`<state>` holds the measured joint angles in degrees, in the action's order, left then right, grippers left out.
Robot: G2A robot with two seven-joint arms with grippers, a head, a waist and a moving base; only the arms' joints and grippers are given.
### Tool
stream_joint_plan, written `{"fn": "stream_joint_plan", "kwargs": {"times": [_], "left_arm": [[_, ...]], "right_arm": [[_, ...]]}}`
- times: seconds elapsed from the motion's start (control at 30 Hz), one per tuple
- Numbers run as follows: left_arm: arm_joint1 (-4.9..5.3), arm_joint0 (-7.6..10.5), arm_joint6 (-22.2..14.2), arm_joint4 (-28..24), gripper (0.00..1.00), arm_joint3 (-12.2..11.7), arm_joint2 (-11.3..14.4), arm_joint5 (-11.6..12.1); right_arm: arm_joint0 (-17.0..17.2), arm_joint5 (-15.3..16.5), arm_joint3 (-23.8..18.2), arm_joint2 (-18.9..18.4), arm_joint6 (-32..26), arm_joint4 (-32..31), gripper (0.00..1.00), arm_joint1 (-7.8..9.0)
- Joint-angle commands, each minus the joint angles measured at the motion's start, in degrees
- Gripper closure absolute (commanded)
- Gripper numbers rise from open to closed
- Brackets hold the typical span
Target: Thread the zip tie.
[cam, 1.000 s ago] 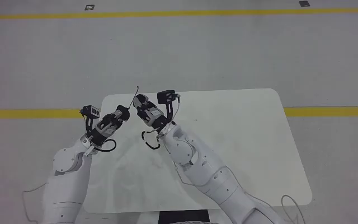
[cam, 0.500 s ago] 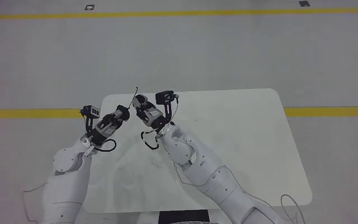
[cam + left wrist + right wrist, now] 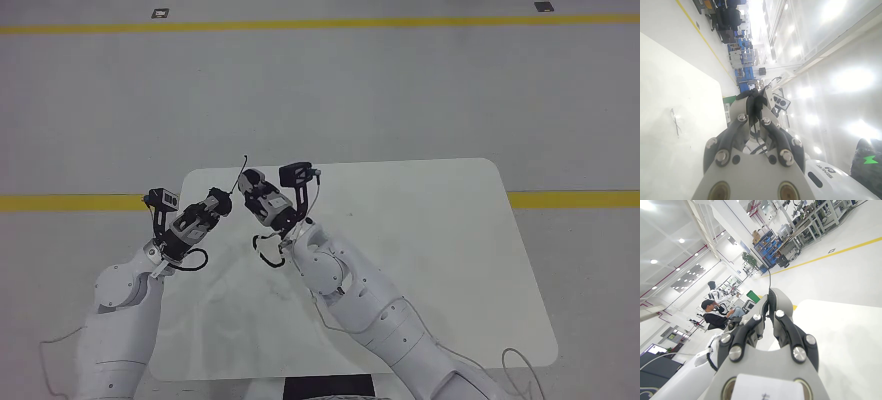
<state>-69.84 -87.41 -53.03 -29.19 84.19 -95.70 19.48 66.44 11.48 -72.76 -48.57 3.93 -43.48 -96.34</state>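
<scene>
A thin black zip tie (image 3: 242, 170) sticks up between the two grippers above the table's far left corner. My right gripper (image 3: 246, 183) is shut on it, and in the right wrist view the zip tie (image 3: 769, 279) rises straight out of the closed fingertips (image 3: 772, 294). My left gripper (image 3: 219, 197) sits just to the left of it, tip to tip, fingers pressed together. In the left wrist view a dark strand of the zip tie (image 3: 754, 106) runs between the left gripper's (image 3: 753, 93) fingers, and its free end (image 3: 776, 78) curves away beyond them.
The white table (image 3: 420, 260) stretches to the right of both arms. A few thin scraps (image 3: 675, 121) lie on the table near its left edge. Yellow floor lines (image 3: 560, 198) run behind the table.
</scene>
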Motion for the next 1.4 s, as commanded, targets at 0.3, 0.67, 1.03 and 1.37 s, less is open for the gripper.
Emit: {"fn": "stream_joint_plan", "kwargs": {"times": [0.3, 0.67, 1.03, 1.37], "left_arm": [[0.0, 0.0, 0.0, 0.0, 1.0, 0.0, 0.0, 0.0], [0.0, 0.0, 0.0, 0.0, 1.0, 0.0, 0.0, 0.0], [0.0, 0.0, 0.0, 0.0, 1.0, 0.0, 0.0, 0.0], [0.0, 0.0, 0.0, 0.0, 1.0, 0.0, 0.0, 0.0]], "right_arm": [[-0.1, -0.1, 0.3, 0.0, -0.3, -0.2, 1.0, -0.09], [0.2, -0.6, 0.4, -0.1, -0.1, -0.7, 1.0, -0.11], [0.3, 1.3, 0.5, 0.0, -1.0, -0.5, 1.0, -0.04], [0.0, 1.4, 1.1, 0.3, -3.0, -0.5, 1.0, -0.06]]}}
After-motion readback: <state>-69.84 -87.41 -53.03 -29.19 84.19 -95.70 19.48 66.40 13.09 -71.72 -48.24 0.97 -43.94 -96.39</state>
